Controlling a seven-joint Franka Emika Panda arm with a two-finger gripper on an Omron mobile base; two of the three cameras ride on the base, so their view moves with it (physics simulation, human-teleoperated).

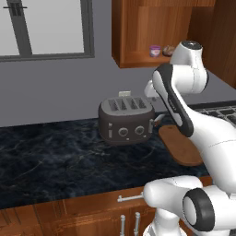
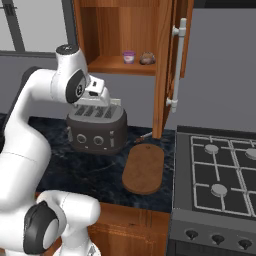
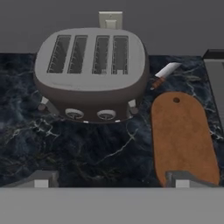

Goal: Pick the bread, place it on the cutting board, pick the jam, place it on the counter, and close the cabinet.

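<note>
Dark marble-veined counter running along a grey wall, with a window at far left and a gas stove at right. A four-slot toaster stands on the counter before a wall outlet; just right of it lies the oval cutting board, bare, its handle hole toward the wall. A knife rests between toaster and board, near the wall. Above, the wooden cabinet stands open, its door with the long bar handle swung outward. On its shelf sit the jam and, just to its right, the bread, close but apart. The gripper hangs over the counter in front of the toaster, well below the shelf, fingertips spread wide and holding nothing.
</note>
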